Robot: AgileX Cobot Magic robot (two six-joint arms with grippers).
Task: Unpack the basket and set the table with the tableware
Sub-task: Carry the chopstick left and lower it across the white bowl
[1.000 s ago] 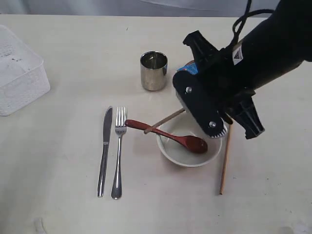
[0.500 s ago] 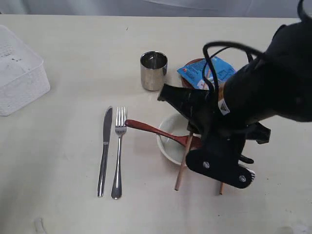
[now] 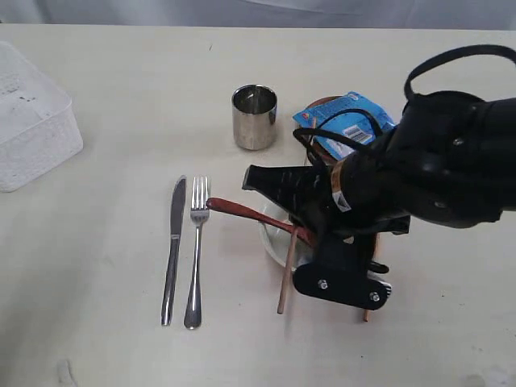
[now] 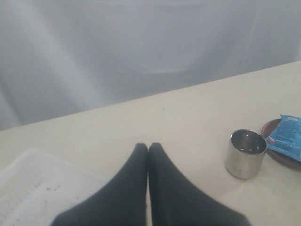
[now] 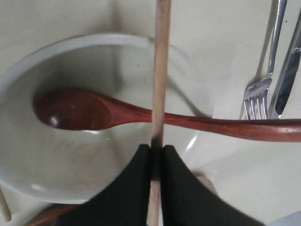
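Observation:
My right gripper (image 5: 156,147) is shut on one wooden chopstick (image 5: 161,56), held across the pale bowl (image 5: 56,169) and over the dark red spoon (image 5: 84,109) that rests in it. In the exterior view that chopstick (image 3: 286,278) slants down past the bowl (image 3: 272,242) toward the table's front. The second chopstick (image 3: 365,314) lies mostly hidden under the arm. The knife (image 3: 172,250) and fork (image 3: 195,254) lie side by side left of the bowl. The steel cup (image 3: 255,117) stands behind. My left gripper (image 4: 148,145) is shut and empty, in front of the white basket (image 4: 28,188).
A blue snack packet (image 3: 347,121) lies on the small brown-red plate (image 3: 316,106) right of the cup. The basket (image 3: 32,121) sits at the table's left edge. My right arm's bulk covers the bowl's right side. A curtain hangs behind the table (image 3: 121,339).
My right arm has swung down and forward with the chopstick. The stick turned from lying sideways over the bowl to pointing at the front edge. The packet has come into fuller view.

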